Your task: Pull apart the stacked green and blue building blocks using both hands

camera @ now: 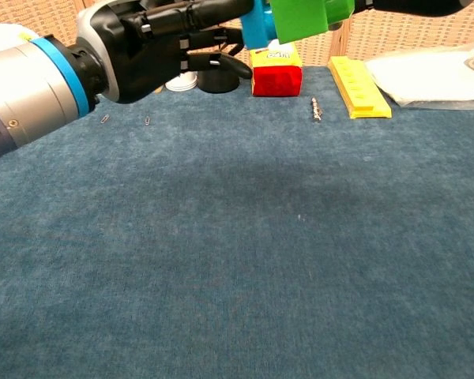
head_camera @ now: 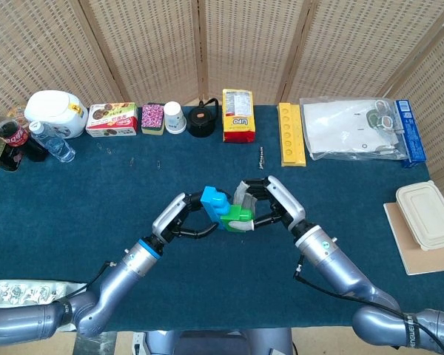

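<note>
A: Wicker screens behind, a dark blue felt-covered table [head_camera: 74, 192] below. What are the hands doing?

B: Left hand [head_camera: 179, 218] is clamping the blue plastic block [head_camera: 213, 200], right hand [head_camera: 270, 203] is gripping the green plastic block [head_camera: 237, 217], both lifted mid-table.

A: Apart?

B: Looking joined; the pull isn't finished.

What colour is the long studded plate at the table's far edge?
Yellow: the long studded plastic plate shows best in the head view.
</note>
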Controlling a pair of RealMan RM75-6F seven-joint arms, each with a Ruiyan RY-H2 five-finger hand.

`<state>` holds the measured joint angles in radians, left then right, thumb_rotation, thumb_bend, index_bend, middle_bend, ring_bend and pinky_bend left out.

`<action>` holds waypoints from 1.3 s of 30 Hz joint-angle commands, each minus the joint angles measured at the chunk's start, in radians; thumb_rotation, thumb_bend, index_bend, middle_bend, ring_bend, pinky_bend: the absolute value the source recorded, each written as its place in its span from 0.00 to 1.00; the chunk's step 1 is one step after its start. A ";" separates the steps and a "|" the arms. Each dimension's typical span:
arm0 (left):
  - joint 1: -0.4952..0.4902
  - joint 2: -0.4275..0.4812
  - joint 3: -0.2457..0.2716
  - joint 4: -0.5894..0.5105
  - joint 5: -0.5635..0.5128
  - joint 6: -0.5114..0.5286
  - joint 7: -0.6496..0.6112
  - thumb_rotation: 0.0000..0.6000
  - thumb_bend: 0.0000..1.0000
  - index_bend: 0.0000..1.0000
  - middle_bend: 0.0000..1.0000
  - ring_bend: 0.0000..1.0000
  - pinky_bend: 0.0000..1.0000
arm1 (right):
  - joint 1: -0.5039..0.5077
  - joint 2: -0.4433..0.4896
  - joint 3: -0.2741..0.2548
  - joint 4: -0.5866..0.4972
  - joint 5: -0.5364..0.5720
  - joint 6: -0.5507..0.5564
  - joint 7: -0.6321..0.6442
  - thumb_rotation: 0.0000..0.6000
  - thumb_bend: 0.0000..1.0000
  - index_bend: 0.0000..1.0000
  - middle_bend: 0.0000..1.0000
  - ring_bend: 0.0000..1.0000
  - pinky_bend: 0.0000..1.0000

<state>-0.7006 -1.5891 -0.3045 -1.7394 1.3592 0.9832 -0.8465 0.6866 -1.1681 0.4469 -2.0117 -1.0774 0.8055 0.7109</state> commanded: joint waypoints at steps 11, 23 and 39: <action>0.029 0.049 0.012 0.001 0.022 0.030 -0.059 0.89 0.44 0.55 0.30 0.30 0.44 | -0.008 0.019 0.009 -0.012 -0.002 -0.005 0.017 1.00 0.04 0.69 0.62 0.64 0.66; 0.116 0.201 0.052 -0.020 0.074 0.118 -0.054 0.89 0.43 0.55 0.30 0.30 0.44 | 0.007 0.042 -0.045 0.067 -0.002 -0.041 -0.088 1.00 0.04 0.69 0.62 0.63 0.64; 0.236 0.463 0.141 -0.134 0.003 0.179 0.399 0.89 0.43 0.55 0.30 0.30 0.45 | 0.108 -0.073 -0.266 0.275 -0.188 -0.073 -0.673 1.00 0.03 0.64 0.58 0.52 0.53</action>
<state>-0.4895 -1.1639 -0.1856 -1.8456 1.3829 1.1506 -0.5048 0.7650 -1.1932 0.2374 -1.7871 -1.2483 0.7308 0.1623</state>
